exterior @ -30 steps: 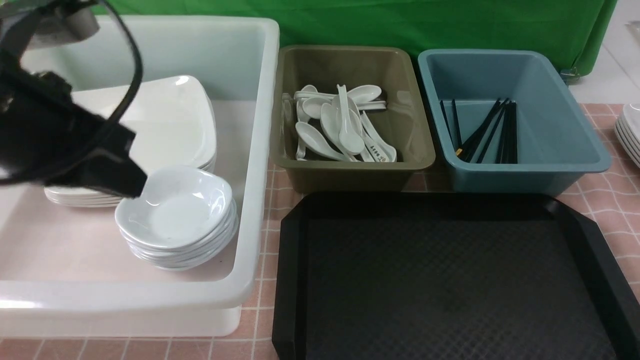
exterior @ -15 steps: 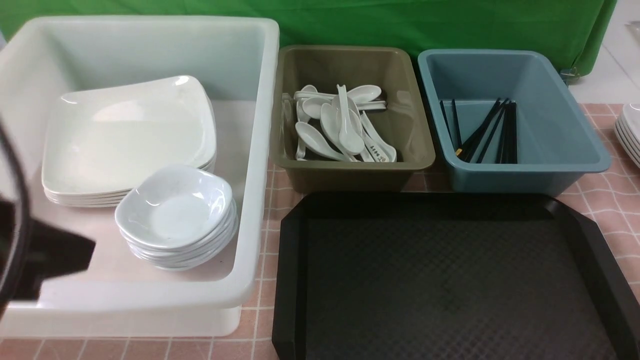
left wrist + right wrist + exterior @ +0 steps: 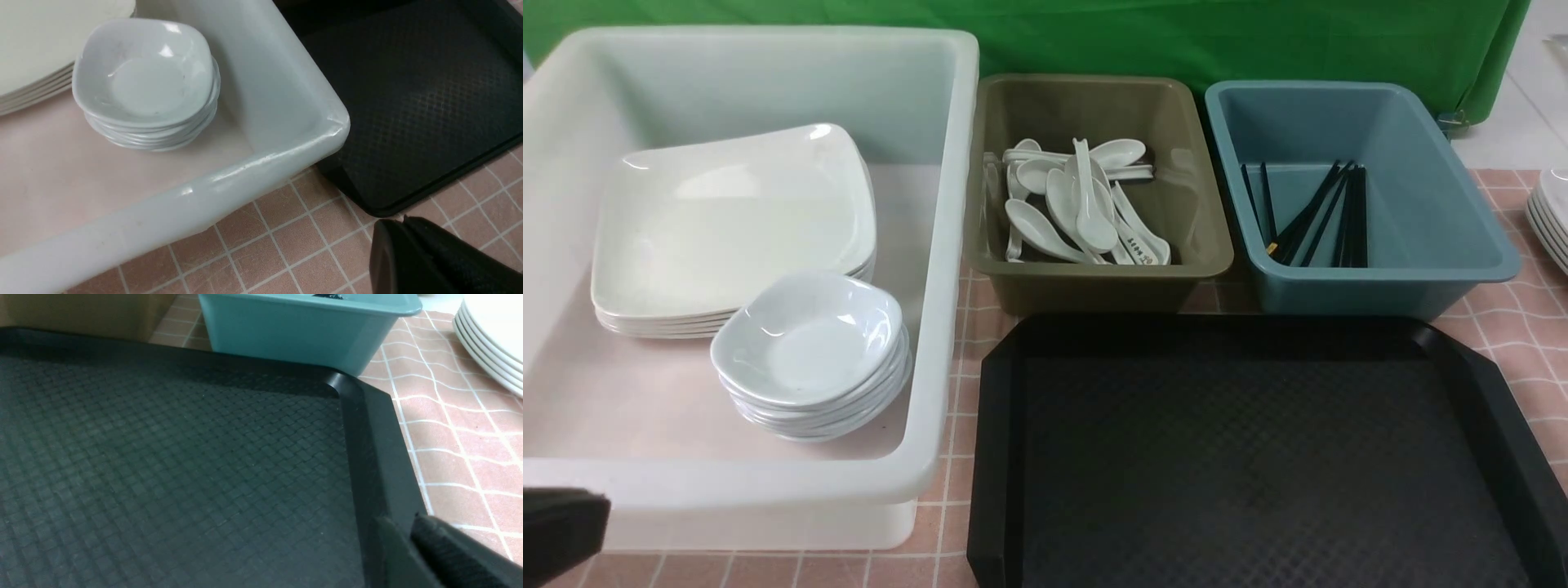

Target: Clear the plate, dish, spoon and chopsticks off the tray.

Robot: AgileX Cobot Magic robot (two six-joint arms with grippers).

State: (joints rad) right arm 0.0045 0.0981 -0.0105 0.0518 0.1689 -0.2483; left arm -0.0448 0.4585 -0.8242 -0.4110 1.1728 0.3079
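The black tray (image 3: 1258, 457) is bare in the front view and in the right wrist view (image 3: 163, 457). A stack of large white plates (image 3: 727, 220) and a stack of small dishes (image 3: 809, 343) sit in the white tub (image 3: 947, 245). The dishes also show in the left wrist view (image 3: 145, 77). Several white spoons (image 3: 1078, 204) lie in the olive tub (image 3: 1201, 237). Black chopsticks (image 3: 1327, 216) lie in the blue tub (image 3: 1445, 220). My left gripper (image 3: 402, 219) is shut and empty, above the table in front of the white tub. My right gripper (image 3: 402, 520) is part open and empty over the tray's right rim.
A further stack of white plates (image 3: 1553, 216) stands on the pink tiled table at the far right, and shows in the right wrist view (image 3: 494, 339). A black part of my left arm (image 3: 556, 531) sits at the front view's bottom-left corner. A green curtain hangs behind the tubs.
My left arm has drawn back from over the plates and dishes in the white tub, towards me and down-left, until only a corner of it shows. Nothing else moved.
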